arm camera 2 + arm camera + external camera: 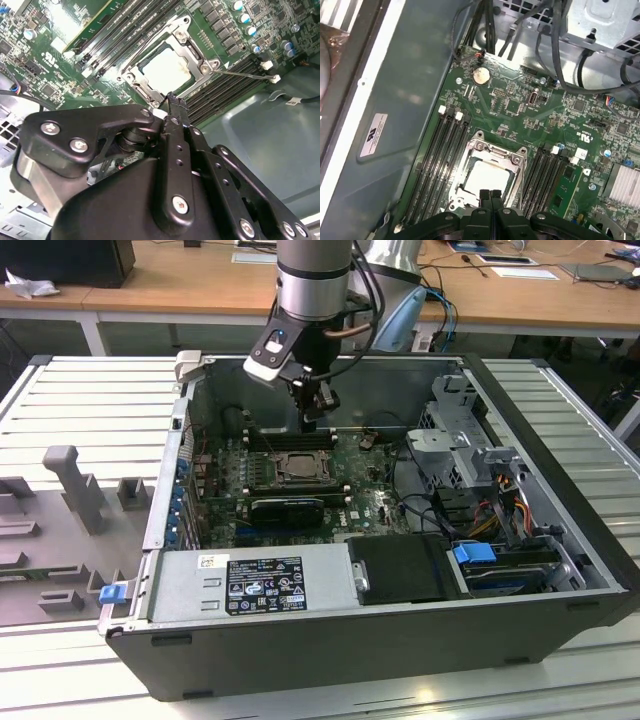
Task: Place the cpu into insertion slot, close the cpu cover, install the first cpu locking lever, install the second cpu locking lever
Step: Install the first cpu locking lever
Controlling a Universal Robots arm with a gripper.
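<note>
open dark grey computer case (400, 640) lying on a pale slatted metal table (90, 400), seen from beside the bench. the black two-finger gripper (320, 418) hangs inside the case on the silver arm, over the green circuit board (520, 115). in both wrist views its fingers are pressed together with nothing between them, and the tips (172, 100) (490, 192) stand at one edge of the insertion slot (298, 466), a square framed socket; contact with it cannot be told. the cpu (487, 176) (167, 70), a small flat pale square chip, lies in the insertion slot. the cpu cover (492, 150), a thin square metal frame plate with a large window, lies flat around the chip. a thin metal lever rod (242, 74) runs from one socket corner out over the long black memory slots (440, 160) beside it.
</note>
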